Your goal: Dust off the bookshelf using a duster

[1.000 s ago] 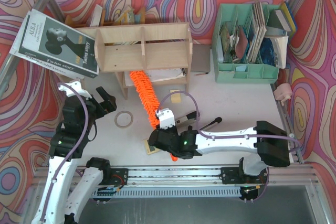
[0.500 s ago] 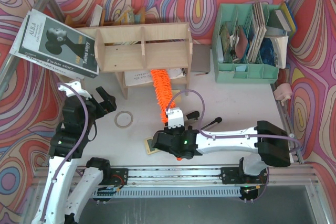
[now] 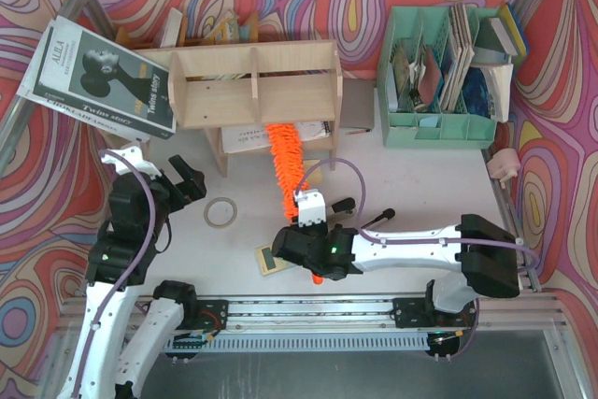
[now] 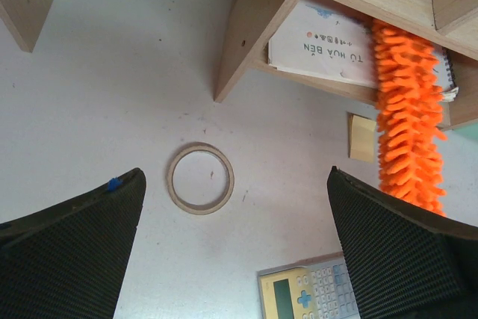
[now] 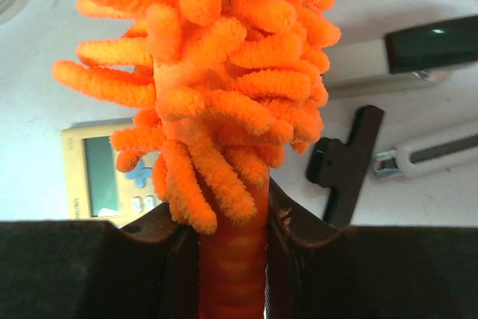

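Now our right pincer [image 5: 232,244] is clenched on the handle of the duster [image 3: 284,158], whose orange brush reaches straight ahead of it into the lower tier of the bookshelf [image 3: 252,77]. Since 1 second ago the brush swept there from further left, so this tier seems partly dusted; over the last 0.5 second it barely shifted. Our left pincer [image 4: 237,252], far to the left, hangs released above the bench [image 3: 411,175].

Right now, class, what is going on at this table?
The right hand grips the duster by its handle, the orange brush reaching into the lower tier of the bookshelf. The left hand hangs open and empty over the table, near a ring.
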{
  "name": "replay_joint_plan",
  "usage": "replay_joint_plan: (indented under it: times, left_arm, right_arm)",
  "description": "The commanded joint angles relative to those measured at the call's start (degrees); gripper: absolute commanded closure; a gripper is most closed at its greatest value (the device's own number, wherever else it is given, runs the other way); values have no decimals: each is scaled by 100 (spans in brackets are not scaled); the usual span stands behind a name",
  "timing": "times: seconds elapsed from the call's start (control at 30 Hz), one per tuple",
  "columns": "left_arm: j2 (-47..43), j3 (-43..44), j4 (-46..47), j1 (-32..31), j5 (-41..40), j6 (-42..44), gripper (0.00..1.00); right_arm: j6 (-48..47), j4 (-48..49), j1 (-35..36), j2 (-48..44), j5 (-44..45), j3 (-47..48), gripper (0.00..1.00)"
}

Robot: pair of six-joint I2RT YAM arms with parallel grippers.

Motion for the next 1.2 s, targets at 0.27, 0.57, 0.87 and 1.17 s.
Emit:
replay_joint_plan:
  times: [0.27, 0.57, 0.87, 1.17]
  left_arm:
    - [-54, -76, -38, 54, -121, -6, 1]
    - [-15, -57, -26, 48, -133, 7, 1]
    - [-57, -65, -32, 54, -164, 8, 1]
    - [-56, -68, -28, 54, -148, 7, 2]
  right_arm:
    - [-1187, 974, 39, 450, -579, 481, 100]
    - [1047, -1075, -19, 153, 852, 370, 100]
    - [680, -889, -110, 231, 772, 494, 100]
    - [-1440, 1330, -79, 346, -667, 348, 100]
